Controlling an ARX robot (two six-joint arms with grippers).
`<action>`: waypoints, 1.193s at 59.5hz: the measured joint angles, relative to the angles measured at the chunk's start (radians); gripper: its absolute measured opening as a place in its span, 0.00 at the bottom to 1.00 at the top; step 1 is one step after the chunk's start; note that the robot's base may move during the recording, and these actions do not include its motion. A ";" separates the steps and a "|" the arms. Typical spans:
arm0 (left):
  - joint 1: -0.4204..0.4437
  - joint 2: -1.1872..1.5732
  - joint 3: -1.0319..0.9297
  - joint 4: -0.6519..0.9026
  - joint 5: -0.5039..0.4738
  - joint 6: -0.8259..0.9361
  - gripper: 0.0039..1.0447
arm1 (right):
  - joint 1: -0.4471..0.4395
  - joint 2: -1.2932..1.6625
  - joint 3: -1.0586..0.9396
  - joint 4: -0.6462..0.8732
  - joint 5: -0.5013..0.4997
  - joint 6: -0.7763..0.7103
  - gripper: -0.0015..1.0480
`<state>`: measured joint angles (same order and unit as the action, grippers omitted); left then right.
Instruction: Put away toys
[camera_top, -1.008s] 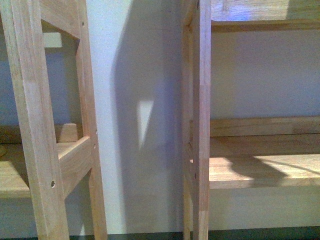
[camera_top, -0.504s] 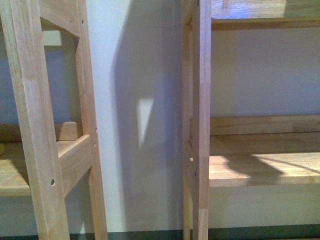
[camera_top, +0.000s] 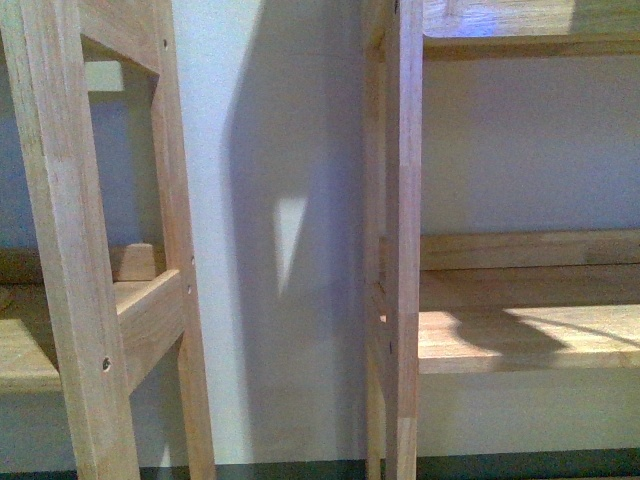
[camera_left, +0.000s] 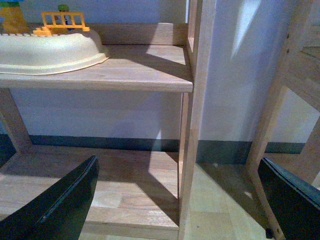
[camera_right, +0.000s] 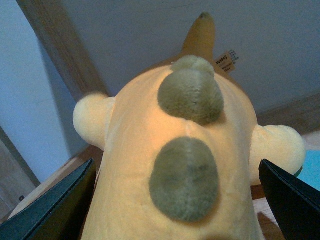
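Two wooden shelf units (camera_top: 90, 250) (camera_top: 500, 330) stand against a pale wall (camera_top: 280, 120) in the front view, neither arm in sight. The left gripper (camera_left: 180, 200) is spread wide and empty before a shelf holding a cream tray (camera_left: 50, 50). The right gripper (camera_right: 177, 200) has its fingers (camera_right: 55, 205) wide on either side of the yellow plush (camera_right: 175, 165); whether they touch it I cannot tell.

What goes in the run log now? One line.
left gripper: open, empty, facing shelf | right gripper: plush toy between its fingers, grip unclear | front view: no arms
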<state>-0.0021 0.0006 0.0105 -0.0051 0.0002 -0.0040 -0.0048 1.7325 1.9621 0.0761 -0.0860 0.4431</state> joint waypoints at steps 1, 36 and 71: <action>0.000 0.000 0.000 0.000 0.000 0.000 0.94 | 0.000 -0.002 -0.002 0.004 0.003 -0.002 0.94; 0.000 0.000 0.000 0.000 0.000 0.000 0.94 | 0.021 -0.274 -0.250 0.264 0.163 -0.230 0.94; 0.000 0.000 0.000 0.000 0.000 0.000 0.94 | -0.078 -1.046 -1.077 0.367 0.333 -0.383 0.94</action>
<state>-0.0021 0.0006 0.0105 -0.0051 0.0002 -0.0040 -0.0826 0.6865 0.8856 0.4427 0.2474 0.0597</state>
